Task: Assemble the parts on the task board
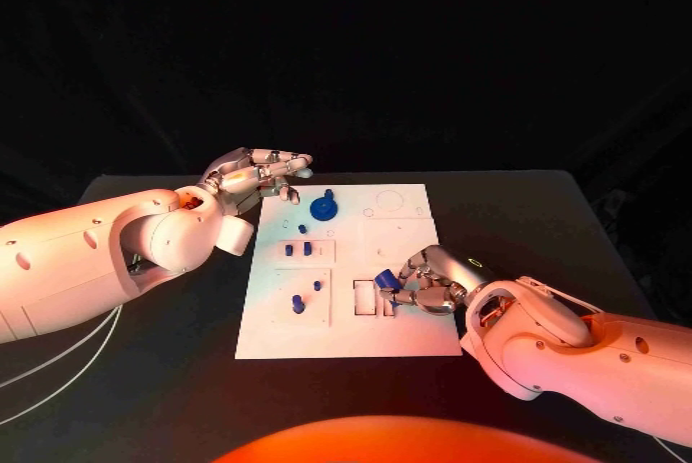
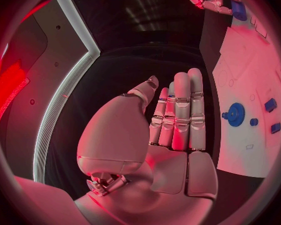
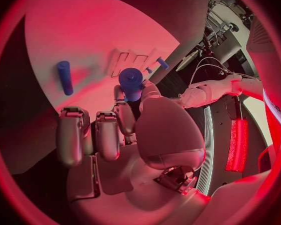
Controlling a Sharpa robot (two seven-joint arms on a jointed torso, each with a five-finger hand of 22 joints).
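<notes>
A small blue part (image 1: 387,279) is pinched between the thumb and a finger of the right hand (image 1: 427,283), just right of the frame's centre in the head view, over the lower right area of the task board (image 1: 411,333). In the right wrist view the same part (image 3: 131,78) is seen as a short blue cylinder held at the fingertips (image 3: 125,116), with the remaining fingers curled beneath it. A blue gear (image 1: 323,209) is seated in the upper middle of the board, and a small blue peg (image 1: 303,227) lies just below it. Two blue pegs (image 1: 297,250) stand in a rectangular recess at the board's left centre, and further blue pieces (image 1: 297,303) are seen in the lower left recess. A blue peg (image 3: 65,77) is shown standing on the board in the right wrist view. The left hand (image 1: 264,170) is held at the board's upper left corner, above the black counter (image 1: 159,383), with nothing in its grasp; in the left wrist view its fingers (image 2: 181,112) are extended straight and pressed close together, thumb apart.
</notes>
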